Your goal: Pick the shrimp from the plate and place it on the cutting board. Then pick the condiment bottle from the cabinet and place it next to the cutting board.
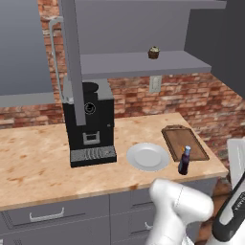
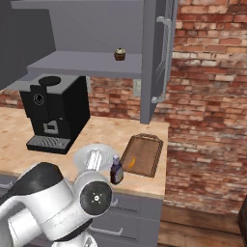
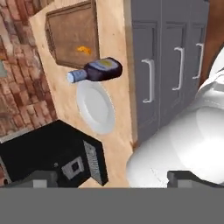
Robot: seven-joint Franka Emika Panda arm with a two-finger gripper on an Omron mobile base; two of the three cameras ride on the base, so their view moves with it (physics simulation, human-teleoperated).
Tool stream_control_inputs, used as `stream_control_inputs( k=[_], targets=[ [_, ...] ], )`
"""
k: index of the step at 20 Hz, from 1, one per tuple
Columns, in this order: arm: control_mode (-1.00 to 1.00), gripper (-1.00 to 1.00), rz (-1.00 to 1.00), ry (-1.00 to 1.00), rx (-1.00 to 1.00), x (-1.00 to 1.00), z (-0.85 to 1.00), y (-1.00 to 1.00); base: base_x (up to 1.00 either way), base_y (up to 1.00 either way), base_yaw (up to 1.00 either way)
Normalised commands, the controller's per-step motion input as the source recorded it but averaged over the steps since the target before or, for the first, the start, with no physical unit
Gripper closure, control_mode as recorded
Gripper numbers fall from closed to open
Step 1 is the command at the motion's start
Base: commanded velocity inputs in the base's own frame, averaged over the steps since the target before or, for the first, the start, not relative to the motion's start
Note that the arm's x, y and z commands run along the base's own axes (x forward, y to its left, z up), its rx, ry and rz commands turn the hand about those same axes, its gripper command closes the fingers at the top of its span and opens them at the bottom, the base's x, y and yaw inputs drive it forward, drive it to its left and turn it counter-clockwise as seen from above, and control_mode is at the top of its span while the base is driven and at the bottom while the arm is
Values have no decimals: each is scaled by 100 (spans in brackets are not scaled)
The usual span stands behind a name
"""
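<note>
Arm folded low, gripper open.
Bent white elbow in the foreground of both base views; gripper (image 3: 111, 178) with finger tips (image 3: 39, 178) spread wide, holding nothing.

Illumination was even and diffuse, with no visible source. The surface (image 1: 43, 158) appeared bright and matte, without glare. Shadows were soft: a faint dark patch lay under the coffee machine (image 1: 90, 125), and the cabinet (image 1: 139, 64) underside was dim. The condiment bottle (image 3: 97, 71) cast almost no shadow. Rendered edges were slightly soft and jagged at low resolution. The hand view was rolled sideways, without edge distortion or motion blur.
</note>
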Motion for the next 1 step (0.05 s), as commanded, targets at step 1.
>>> stream_control_inputs(
  k=[1],
  targets=[
    [-100, -100, -8, -21, -39, -42, 52, 24, 0, 0, 0]
  ],
)
